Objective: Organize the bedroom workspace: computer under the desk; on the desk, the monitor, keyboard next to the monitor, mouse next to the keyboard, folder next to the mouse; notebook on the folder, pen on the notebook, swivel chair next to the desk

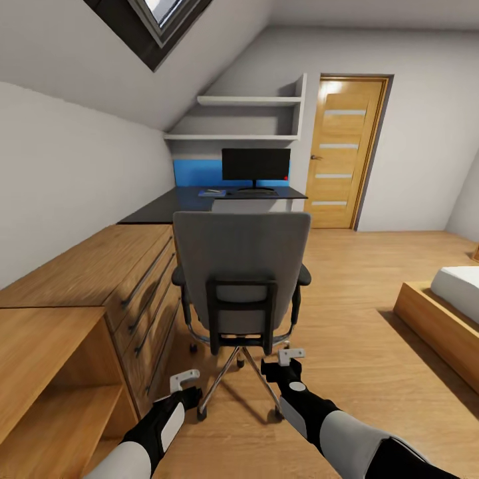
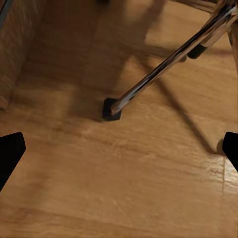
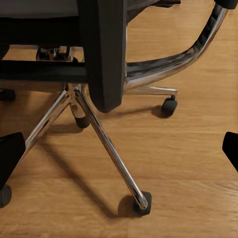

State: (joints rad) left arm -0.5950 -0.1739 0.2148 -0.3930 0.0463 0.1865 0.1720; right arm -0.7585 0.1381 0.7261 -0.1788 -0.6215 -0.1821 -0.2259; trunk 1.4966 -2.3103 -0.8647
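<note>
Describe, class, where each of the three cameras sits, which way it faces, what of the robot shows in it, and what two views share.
Head view: from the robot's head, forward and down at the chair back, with the desk and monitor beyond; both arms, left pincer, right pincer.
Left wrist view: floorward at a chair leg; dark fingertips.
Right wrist view: at the chair base; dark fingertips.
Shared: both wrist views show chrome legs and castors.

You're in an attic bedroom: a sloped ceiling with a skylight (image 1: pixel 159 26), a bed (image 1: pixel 442 309) at the right, a wooden dresser (image 1: pixel 100 279), a wooden door (image 1: pixel 346 152), plus a corner table (image 1: pixel 199 199) with a monitor (image 1: pixel 255 165).
</note>
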